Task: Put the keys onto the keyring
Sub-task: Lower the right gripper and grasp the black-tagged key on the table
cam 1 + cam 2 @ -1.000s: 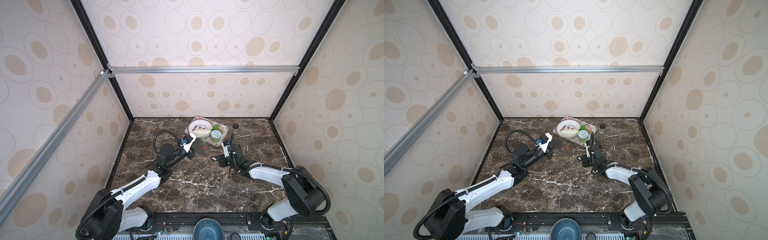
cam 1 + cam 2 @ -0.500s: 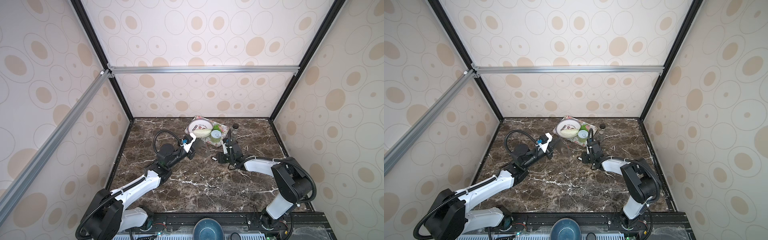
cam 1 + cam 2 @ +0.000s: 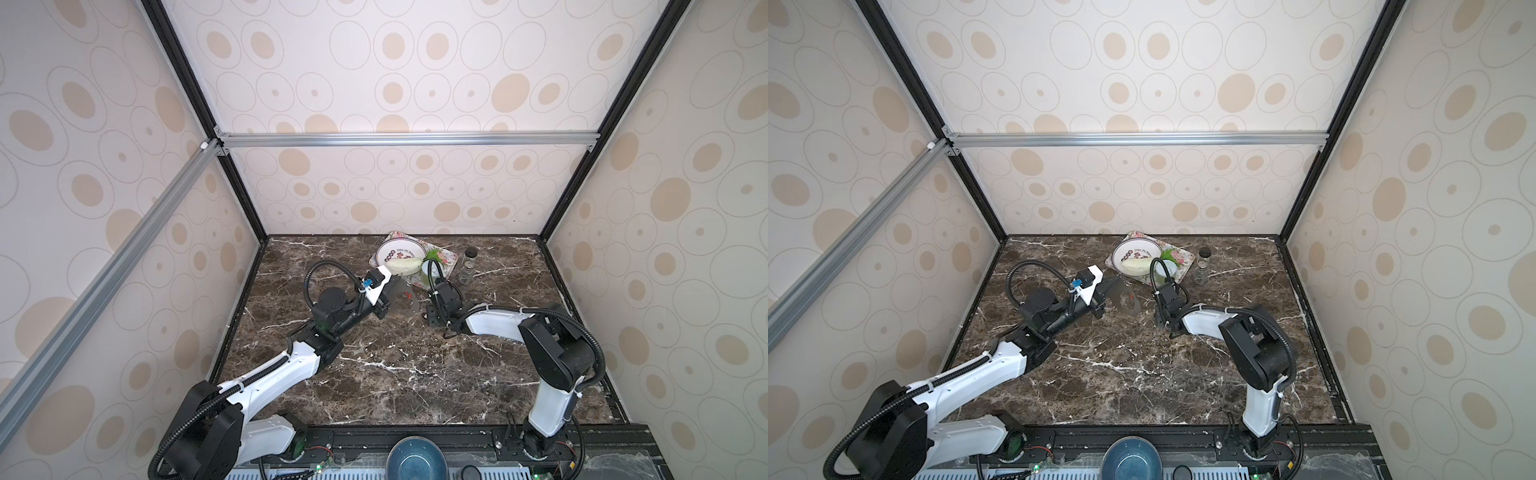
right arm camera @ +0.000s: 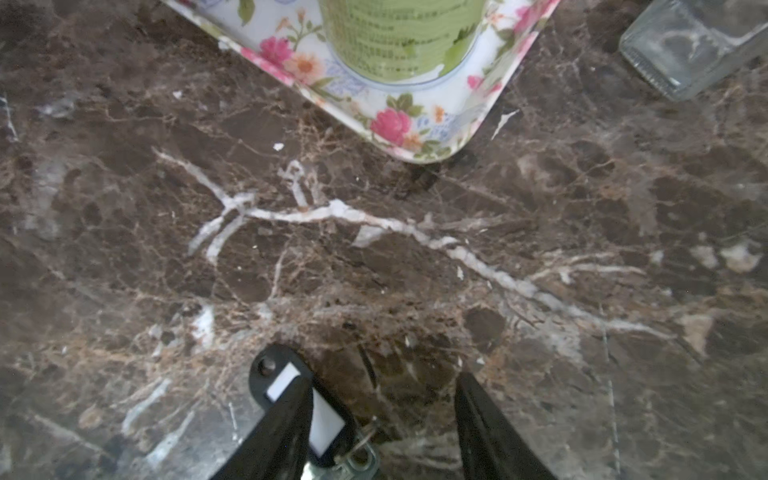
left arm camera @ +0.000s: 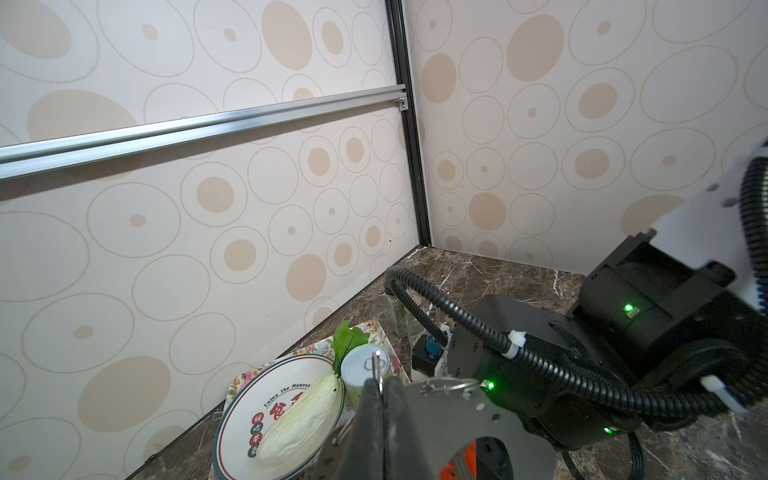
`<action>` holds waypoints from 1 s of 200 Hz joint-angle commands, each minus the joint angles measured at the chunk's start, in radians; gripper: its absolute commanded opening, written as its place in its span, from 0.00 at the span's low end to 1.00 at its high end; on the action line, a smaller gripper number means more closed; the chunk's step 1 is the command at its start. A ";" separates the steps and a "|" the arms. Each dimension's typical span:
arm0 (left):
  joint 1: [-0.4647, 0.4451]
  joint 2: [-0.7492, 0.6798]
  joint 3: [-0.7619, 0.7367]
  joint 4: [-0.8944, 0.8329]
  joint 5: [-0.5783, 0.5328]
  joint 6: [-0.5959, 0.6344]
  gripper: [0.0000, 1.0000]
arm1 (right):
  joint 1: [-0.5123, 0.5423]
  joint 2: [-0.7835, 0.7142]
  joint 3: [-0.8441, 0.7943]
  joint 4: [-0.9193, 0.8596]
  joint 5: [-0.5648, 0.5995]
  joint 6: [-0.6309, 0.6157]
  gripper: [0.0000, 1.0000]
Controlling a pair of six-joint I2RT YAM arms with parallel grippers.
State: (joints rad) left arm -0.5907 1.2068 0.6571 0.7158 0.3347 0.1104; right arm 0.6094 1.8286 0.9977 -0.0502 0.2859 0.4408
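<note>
As both top views are showing, the left gripper (image 3: 390, 292) is holding the keyring (image 3: 405, 298) above the table (image 3: 395, 374). Left wrist: jaws are pinching its rim, red tag (image 5: 459, 462) possibly hanging there. Right wrist: right gripper (image 4: 382, 390) is standing open, black tag (image 4: 309, 405) lying partly beneath it.

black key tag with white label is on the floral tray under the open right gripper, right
No: the black white-labelled key tag lies on the brown marble table, off the floral tray, under the open right gripper; see the right wrist view.
</note>
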 commanded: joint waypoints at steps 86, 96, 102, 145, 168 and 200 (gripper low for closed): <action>0.005 -0.018 0.027 0.028 0.024 0.015 0.00 | 0.045 0.015 -0.021 -0.004 0.045 0.056 0.39; 0.005 -0.018 0.026 0.028 0.022 0.015 0.00 | 0.047 0.016 -0.021 -0.006 0.047 0.058 0.37; 0.005 -0.018 0.026 0.028 0.021 0.017 0.00 | 0.049 0.017 -0.021 -0.007 0.047 0.058 0.36; 0.004 -0.016 0.025 0.028 0.023 0.015 0.00 | 0.058 0.024 -0.022 -0.008 0.057 0.066 0.25; 0.004 -0.019 0.026 0.029 0.021 0.015 0.00 | 0.062 0.027 -0.024 -0.014 0.070 0.066 0.18; 0.005 -0.020 0.024 0.030 0.023 0.015 0.00 | 0.066 0.023 -0.027 -0.023 0.085 0.070 0.13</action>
State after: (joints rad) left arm -0.5907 1.2068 0.6571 0.7158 0.3435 0.1104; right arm 0.6659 1.8309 0.9852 -0.0528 0.3374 0.4938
